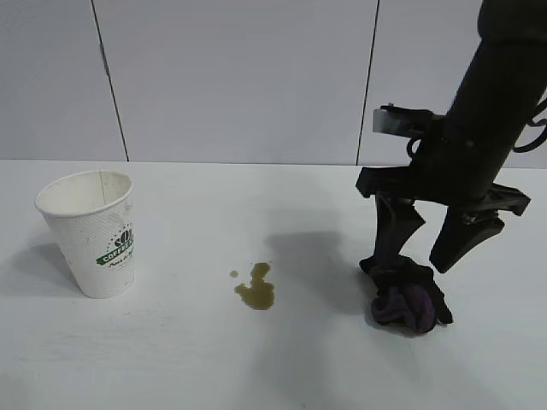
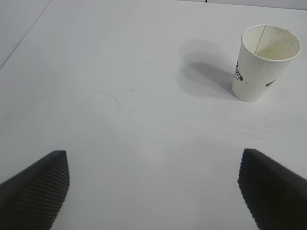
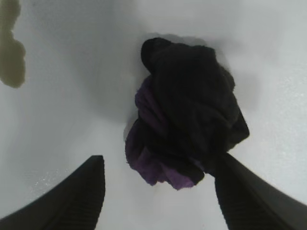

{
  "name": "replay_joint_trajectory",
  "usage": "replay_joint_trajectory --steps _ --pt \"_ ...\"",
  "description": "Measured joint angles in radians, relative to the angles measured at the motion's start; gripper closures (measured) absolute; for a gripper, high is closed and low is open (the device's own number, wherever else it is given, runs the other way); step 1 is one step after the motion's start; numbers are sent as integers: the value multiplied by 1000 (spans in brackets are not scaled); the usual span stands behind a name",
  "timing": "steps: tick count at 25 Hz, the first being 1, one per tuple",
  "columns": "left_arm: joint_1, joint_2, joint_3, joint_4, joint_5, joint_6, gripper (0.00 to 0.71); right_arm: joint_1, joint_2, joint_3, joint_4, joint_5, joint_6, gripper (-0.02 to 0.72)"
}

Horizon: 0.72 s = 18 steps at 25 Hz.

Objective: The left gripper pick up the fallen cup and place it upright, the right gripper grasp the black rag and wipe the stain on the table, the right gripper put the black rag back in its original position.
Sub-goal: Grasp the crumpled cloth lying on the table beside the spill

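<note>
Cup: the cup (image 1: pixel 92 232) stands upright at the nine o'clock side of the table (image 1: pixel 256 359) in the exterior view, mouth up and empty-looking; the logo band faces the camera but its lower lettering is too small to read. In the left wrist view the cup (image 2: pixel 263 62) stands near one o'clock, well apart from the fingers.

Left gripper: the left gripper (image 2: pixel 153 191) is seen only in its own wrist view, and only as two ribbed fingertips cut off by the frame edge; its jaws stand spread wide with bare table between them, grasping nothing. It does not appear in the exterior view.

Stain: the stain (image 1: pixel 255 289) lies near the middle of the table, with its tiny droplet at about ten o'clock of it. In the right wrist view only part of it shows, cut off at the frame edge.

Black rag: the black rag (image 1: pixel 408 297) lies bunched on the table at about three o'clock of the stain, apart from it; purple folds show low on its near side.

Right gripper: the right gripper (image 1: pixel 427 248) points down over the rag, jaws parted and astride it, not clenched. One finger touches or overlaps the rag's edge; whether the other touches cannot be told. The arm's upper part is cut off.
</note>
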Motion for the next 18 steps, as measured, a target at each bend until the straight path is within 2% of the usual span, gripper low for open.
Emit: replay_joint_trajectory --steps 5,12,13,14,17,18 --pt "0 0 0 0 0 0 21 2 46 0 -69 -18 35 249" --pt "0 0 0 0 0 0 21 3 98 0 -76 -63 55 253" --pt "0 0 0 0 0 0 21 3 101 0 -76 -69 66 276" --pt "0 0 0 0 0 0 21 3 101 0 -76 -74 78 330" --pt "0 0 0 0 0 0 21 3 101 -1 -80 -83 95 565" --pt "0 0 0 0 0 0 21 3 101 -1 -80 -84 96 579"
